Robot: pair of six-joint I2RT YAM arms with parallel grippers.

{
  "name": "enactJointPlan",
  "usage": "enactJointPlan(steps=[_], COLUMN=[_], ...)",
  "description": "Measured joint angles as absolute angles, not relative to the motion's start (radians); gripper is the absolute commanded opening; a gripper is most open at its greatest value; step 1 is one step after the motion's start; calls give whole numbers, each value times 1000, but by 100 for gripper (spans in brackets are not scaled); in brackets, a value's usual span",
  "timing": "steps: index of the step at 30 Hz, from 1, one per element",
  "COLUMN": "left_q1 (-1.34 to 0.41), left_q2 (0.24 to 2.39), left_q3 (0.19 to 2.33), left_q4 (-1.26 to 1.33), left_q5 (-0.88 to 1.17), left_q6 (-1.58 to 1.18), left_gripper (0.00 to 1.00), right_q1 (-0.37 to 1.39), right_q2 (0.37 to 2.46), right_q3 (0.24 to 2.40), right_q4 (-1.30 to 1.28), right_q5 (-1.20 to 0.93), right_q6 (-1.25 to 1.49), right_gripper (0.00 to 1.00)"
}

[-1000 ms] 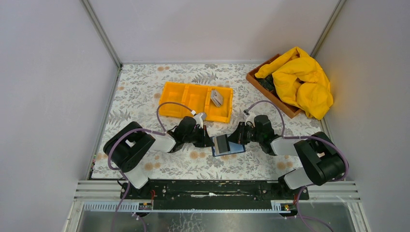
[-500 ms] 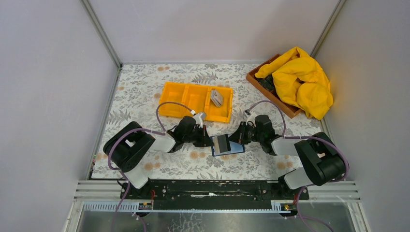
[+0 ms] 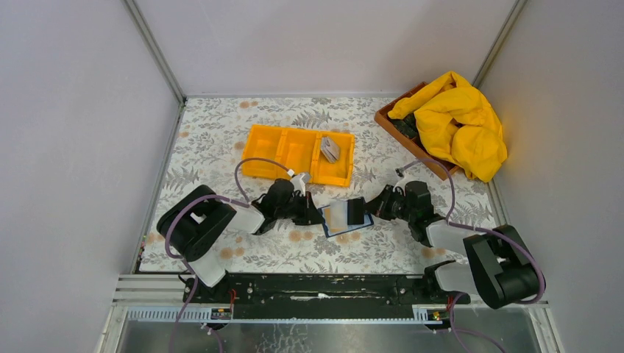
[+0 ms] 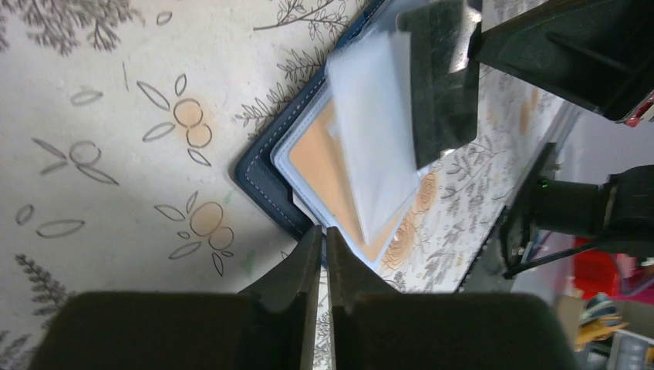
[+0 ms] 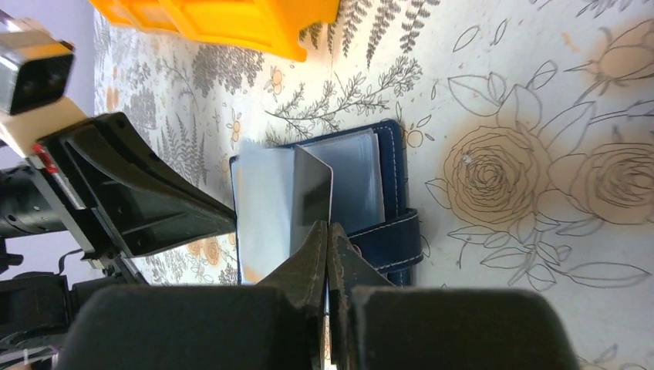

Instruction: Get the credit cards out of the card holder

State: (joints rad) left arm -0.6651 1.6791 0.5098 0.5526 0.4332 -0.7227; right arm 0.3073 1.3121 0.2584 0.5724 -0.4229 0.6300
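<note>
While the right hand (image 5: pixel 327 229) is clamped on a grey card (image 5: pixel 312 193) over the open card holder (image 5: pixel 389 189) on the surface (image 5: pixel 540 92), left hand (image 4: pixel 324 235) pinched together at its edge, a snagging clear sleeve (image 4: pixel 370 146) could drag the card holder along!

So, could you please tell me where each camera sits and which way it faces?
Top external: above and behind, looking down at the table; left arm, right arm show.
Left wrist: faces the card holder; shut left pincer shows.
Right wrist: faces it too; right pincer grips a grey credit card.
All share the card holder.
</note>
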Motion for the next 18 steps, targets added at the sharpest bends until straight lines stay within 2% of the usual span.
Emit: enactJointPlan(steps=[3, 10, 14, 18], left_q1=[-659, -658, -656, -654], left_q2=[1676, 1571, 1515, 1496], left_q3=[476, 424, 410, 395], left_q4=[611, 656, 705, 775], left_q5=[470, 479, 483, 499], left_q6=[-749, -743, -747, -762], left_gripper=[30, 59, 67, 68], right_q1=[300, 287, 287, 287], right_q2=[1239, 1080, 1066, 1113], right_q3=[220, 175, 155, 143], right_q4=[594, 605, 659, 772], right_q5=[-400, -358, -388, -487], right_q6=[637, 638, 646, 679], right_gripper=[0, 0, 0, 0])
